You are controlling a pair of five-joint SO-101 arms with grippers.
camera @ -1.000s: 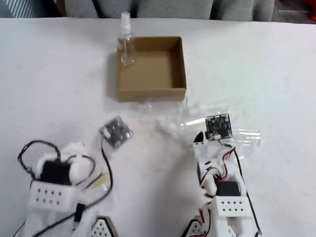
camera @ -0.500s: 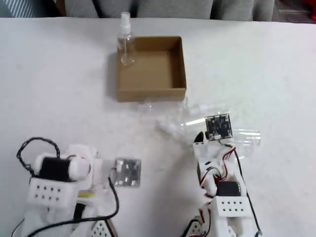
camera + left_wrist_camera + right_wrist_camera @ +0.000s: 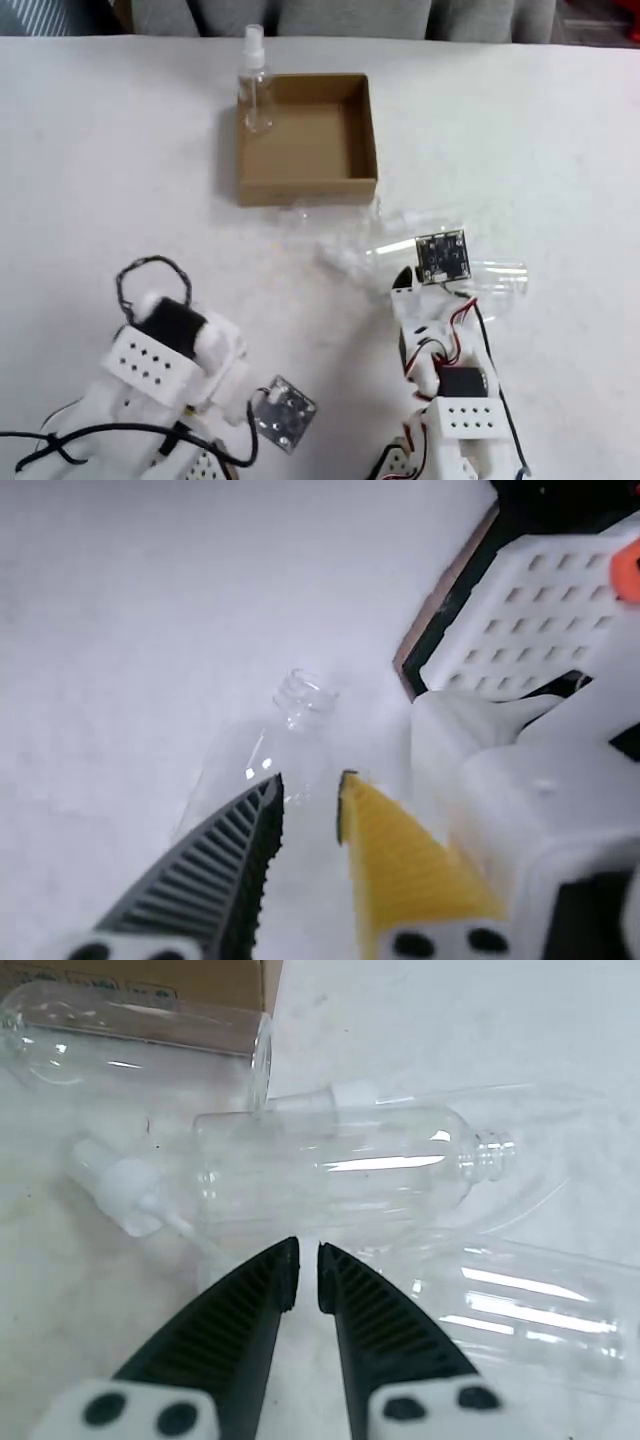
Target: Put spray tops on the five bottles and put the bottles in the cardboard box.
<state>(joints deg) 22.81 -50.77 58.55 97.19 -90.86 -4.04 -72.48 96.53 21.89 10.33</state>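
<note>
A brown cardboard box stands open at the far middle of the table. At its far left corner a clear bottle with a white spray top stands upright. Several clear bottles lie on their sides in front of the box. My right gripper hangs shut and holding nothing just short of one open-necked bottle, beside a loose white spray top. My left gripper, with grey and yellow fingers almost together, is over another capless bottle lying on the table.
My left arm is folded back at the near left edge with loose black cables around it. My right arm stands at the near right. My left arm's own white base is close to my left gripper. More bottles lie in front of the box.
My left arm has turned toward the near edge, and its wrist camera has swung from mid-table to the front. The right arm and the bottles have not moved.
</note>
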